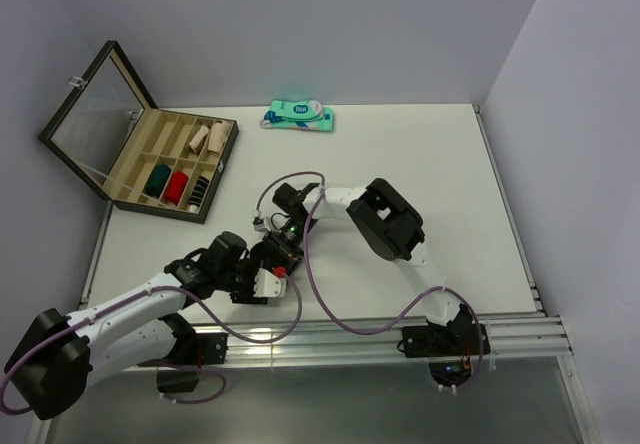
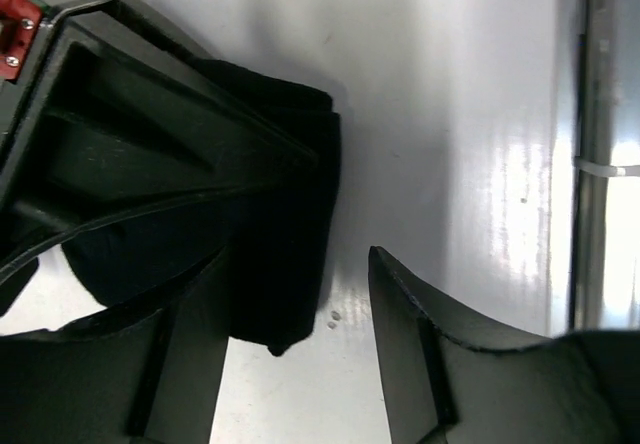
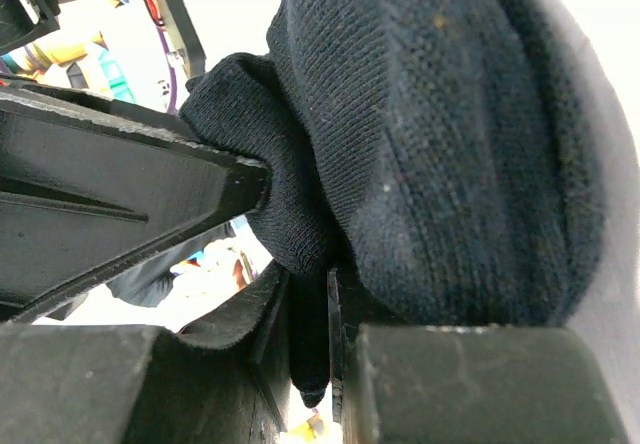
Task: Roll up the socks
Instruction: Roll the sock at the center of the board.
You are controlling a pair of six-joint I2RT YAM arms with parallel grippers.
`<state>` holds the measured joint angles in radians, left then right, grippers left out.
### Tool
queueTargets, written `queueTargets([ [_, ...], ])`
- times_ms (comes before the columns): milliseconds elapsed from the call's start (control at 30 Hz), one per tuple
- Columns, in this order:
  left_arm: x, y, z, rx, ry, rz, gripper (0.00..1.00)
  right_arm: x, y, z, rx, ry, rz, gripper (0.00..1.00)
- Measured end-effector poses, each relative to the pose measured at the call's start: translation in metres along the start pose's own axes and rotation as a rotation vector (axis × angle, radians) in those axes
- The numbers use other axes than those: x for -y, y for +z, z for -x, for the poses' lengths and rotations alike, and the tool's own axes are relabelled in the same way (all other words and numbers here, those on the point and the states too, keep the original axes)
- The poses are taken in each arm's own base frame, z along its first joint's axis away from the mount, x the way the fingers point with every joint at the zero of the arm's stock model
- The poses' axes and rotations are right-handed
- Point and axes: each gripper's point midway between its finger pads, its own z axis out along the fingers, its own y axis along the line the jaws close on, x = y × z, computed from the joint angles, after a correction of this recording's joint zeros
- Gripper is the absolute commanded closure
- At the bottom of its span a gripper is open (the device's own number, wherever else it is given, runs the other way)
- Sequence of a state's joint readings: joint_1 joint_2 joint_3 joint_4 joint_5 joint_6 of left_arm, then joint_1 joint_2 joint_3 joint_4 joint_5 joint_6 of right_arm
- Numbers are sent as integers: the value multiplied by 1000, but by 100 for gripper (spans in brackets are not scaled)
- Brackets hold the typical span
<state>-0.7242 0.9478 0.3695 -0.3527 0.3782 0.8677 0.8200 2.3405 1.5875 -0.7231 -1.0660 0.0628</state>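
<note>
The black sock [image 3: 450, 144] is a rolled dark bundle that fills the right wrist view. My right gripper [image 3: 310, 299] is shut on a fold of it at the bundle's lower edge. In the top view the bundle [image 1: 268, 256] sits between both grippers at the table's near middle, with the right gripper [image 1: 284, 240] above it. In the left wrist view the black sock [image 2: 290, 234] lies on the white table against the left finger. My left gripper [image 2: 300, 289] is open, its right finger [image 2: 420, 354] apart from the sock. The dark green sock is in the wooden box.
A wooden compartment box [image 1: 226, 154] with an open glass lid stands at the far left and holds red, green and beige rolls. A teal-and-white sock package [image 1: 298, 116] lies at the back. A metal rail [image 1: 400, 329] runs along the near edge.
</note>
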Motion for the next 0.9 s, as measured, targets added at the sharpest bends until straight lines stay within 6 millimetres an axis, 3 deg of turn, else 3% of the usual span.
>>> queueTargets([
  [133, -10, 4, -2, -14, -2, 36, 44, 0, 1, -1, 0, -1, 6, 90],
  [333, -15, 8, -8, -47, -16, 59, 57, 0, 1, -2, 3, -1, 21, 87],
  [467, -15, 10, -10, -59, -31, 50, 76, 0, 1, -2, 13, 7, 26, 80],
  [667, -14, 12, -4, -74, -63, -19, 97, 0, -5, -4, 70, 23, -2, 72],
  [800, -11, 14, 4, -50, -97, -91, 100, 2, -16, -10, 167, 29, -72, 62],
  [900, -8, 13, 5, -33, -135, -148, 100, 12, -39, -14, 296, 44, -151, 59],
])
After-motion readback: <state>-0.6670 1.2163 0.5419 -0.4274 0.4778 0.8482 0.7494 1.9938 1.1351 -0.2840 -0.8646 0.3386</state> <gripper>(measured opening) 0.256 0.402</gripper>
